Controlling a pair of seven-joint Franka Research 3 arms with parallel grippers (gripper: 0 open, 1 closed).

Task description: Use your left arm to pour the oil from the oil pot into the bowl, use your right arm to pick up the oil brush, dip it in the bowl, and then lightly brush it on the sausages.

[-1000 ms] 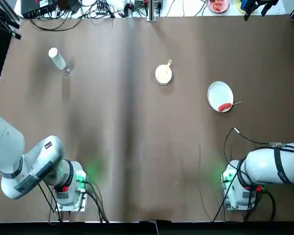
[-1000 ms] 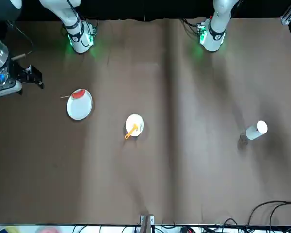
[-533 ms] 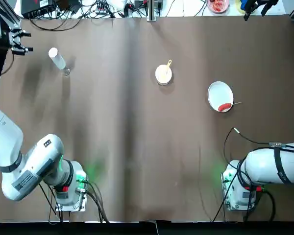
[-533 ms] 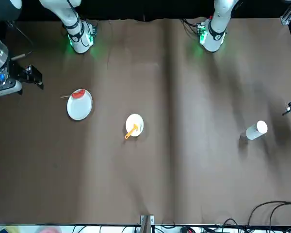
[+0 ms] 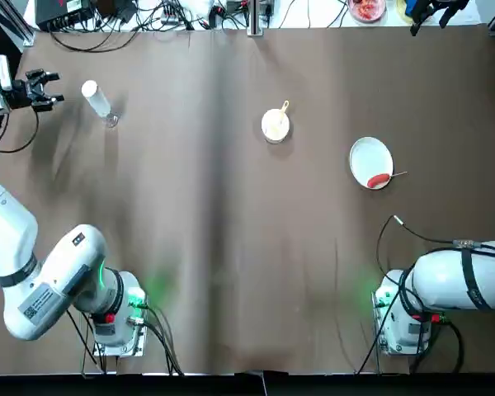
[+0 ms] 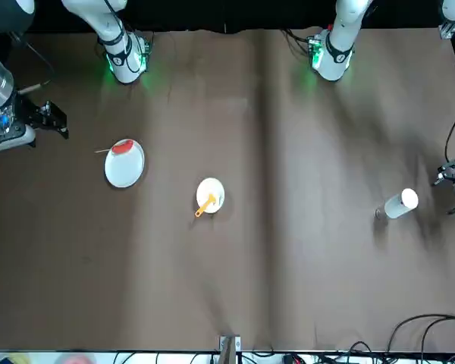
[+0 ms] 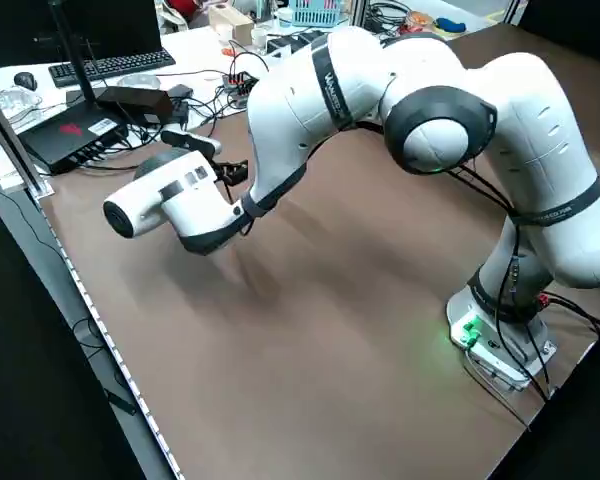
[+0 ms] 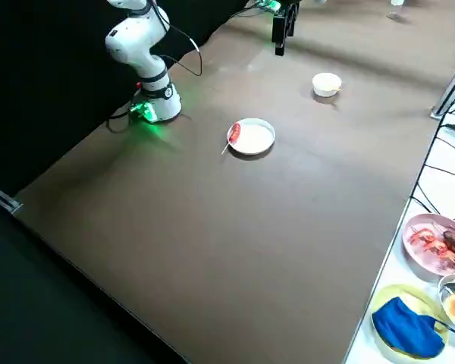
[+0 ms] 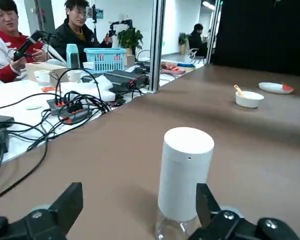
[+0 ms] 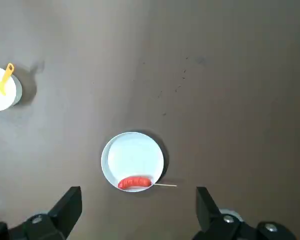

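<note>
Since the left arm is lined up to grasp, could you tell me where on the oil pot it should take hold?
Grip the oil pot on its white cap, level from the side. It stands upright, clear of other objects, and the cylindrical cap looks wider than the clear base below. The open left gripper already faces it, so a straight advance should bracket it.

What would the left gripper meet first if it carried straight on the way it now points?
Most likely the oil pot: the open left gripper points at it from beside, and in the wrist view it stands between the fingers' line, not yet touched. How near it is remains unclear.
</note>
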